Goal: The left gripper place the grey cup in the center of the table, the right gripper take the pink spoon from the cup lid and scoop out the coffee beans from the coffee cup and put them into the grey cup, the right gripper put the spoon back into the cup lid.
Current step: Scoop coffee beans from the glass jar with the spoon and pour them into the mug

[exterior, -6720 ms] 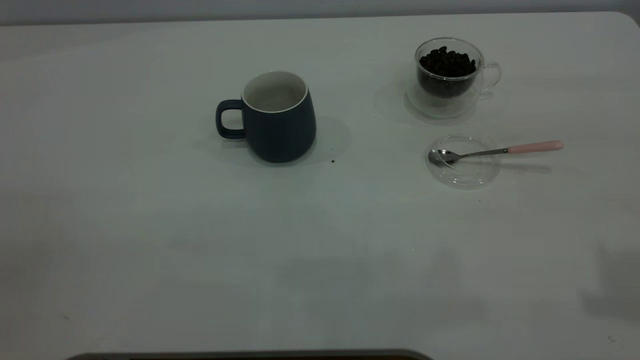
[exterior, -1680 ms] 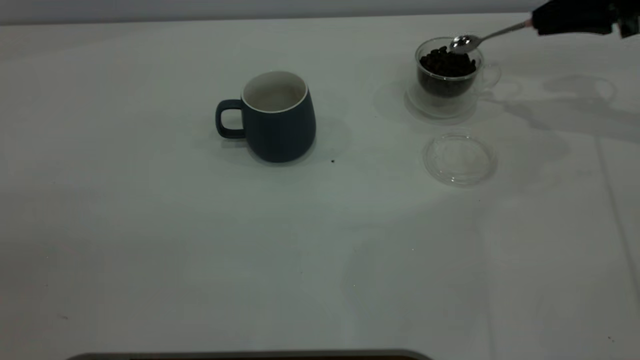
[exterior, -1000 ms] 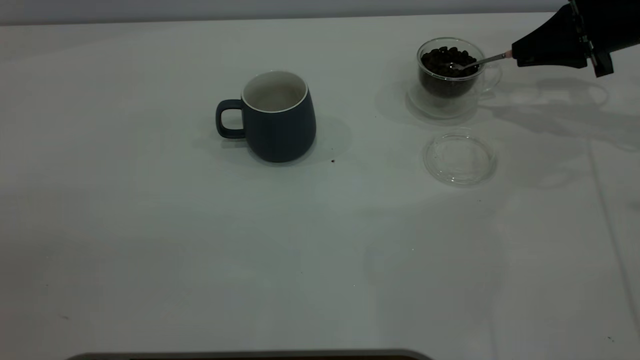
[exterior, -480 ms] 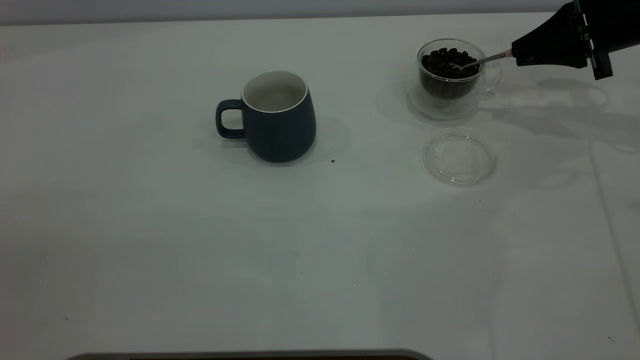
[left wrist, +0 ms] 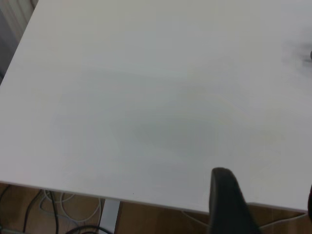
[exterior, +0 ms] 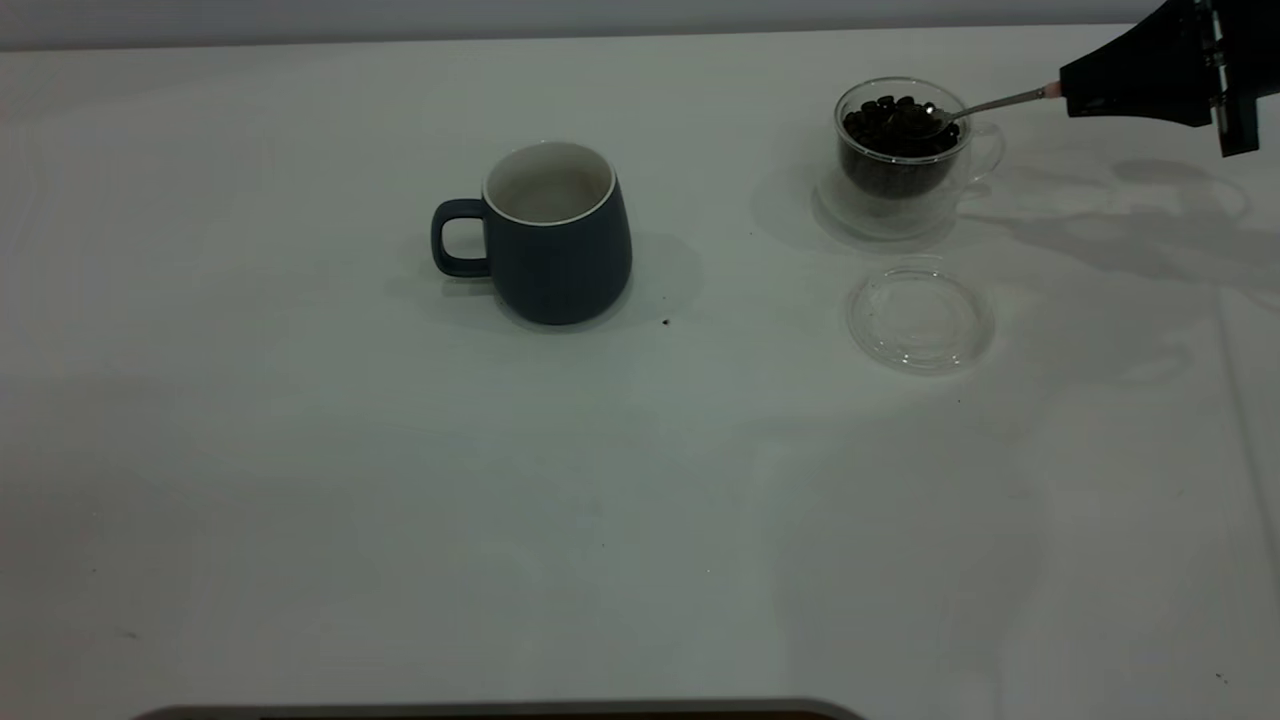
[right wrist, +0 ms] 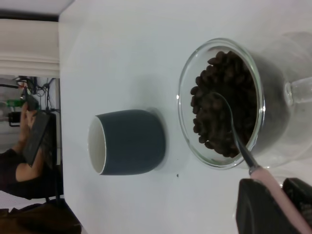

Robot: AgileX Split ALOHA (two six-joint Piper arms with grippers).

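Note:
The grey cup (exterior: 550, 235) stands upright near the table's middle, handle to the left, and shows empty in the right wrist view (right wrist: 127, 141). A glass coffee cup (exterior: 900, 140) full of coffee beans (right wrist: 224, 97) stands at the far right. My right gripper (exterior: 1068, 95) is shut on the pink handle of the spoon (right wrist: 275, 192). The spoon's bowl (exterior: 928, 118) sits at the cup's rim with beans on it. The clear cup lid (exterior: 920, 318) lies empty in front of the coffee cup. My left gripper (left wrist: 268, 204) is open over the table's edge, away from everything.
A small dark speck (exterior: 666, 322) lies by the grey cup's base. The white table (exterior: 300, 500) is bare on the left and near side. A person holding a phone (right wrist: 29, 131) shows beyond the table in the right wrist view.
The right gripper has drawn back to the right and risen slightly. The spoon's bowl has come up from among the beans to the cup's rim. Both cups and the lid have stayed put.

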